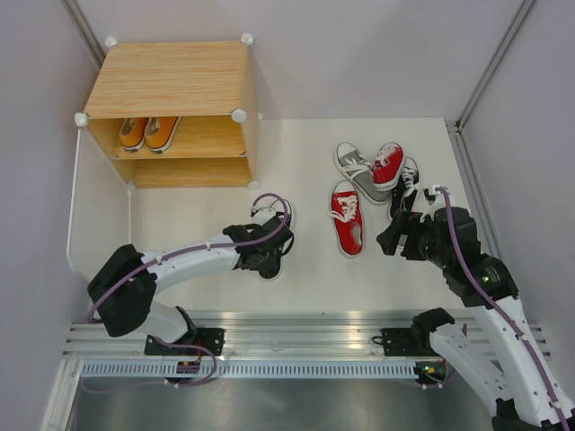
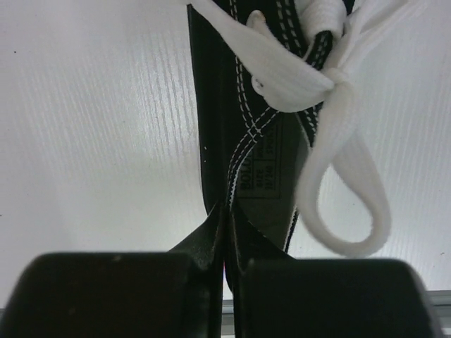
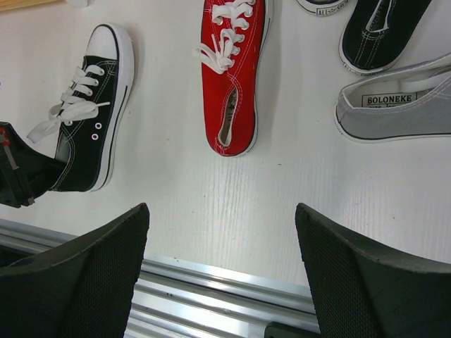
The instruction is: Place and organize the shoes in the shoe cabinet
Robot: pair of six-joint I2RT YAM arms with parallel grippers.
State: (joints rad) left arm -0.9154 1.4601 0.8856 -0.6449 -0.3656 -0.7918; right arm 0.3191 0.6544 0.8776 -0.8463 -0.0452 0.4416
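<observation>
While the left claw (image 2: pixel 227 229) is clenched on the heel of the black shoe (image 3: pixel 99 134), its toe points far, toward the shoe cabinet (image 1: pixel 171 81). The right claw (image 3: pixel 222 239) hangs spread wide.

The one cabinet (image 1: pixel 171 79) at far left held two orange shoes (image 1: pixel 133 134) (image 1: pixel 163 132). On the bench (image 1: pixel 314 269) lay two black shoes (image 3: pixel 91 127) (image 3: pixel 380 32), two red shoes (image 1: pixel 347 218) (image 1: pixel 388 164) and a single grey shoe (image 1: pixel 359 172), five in all.
</observation>
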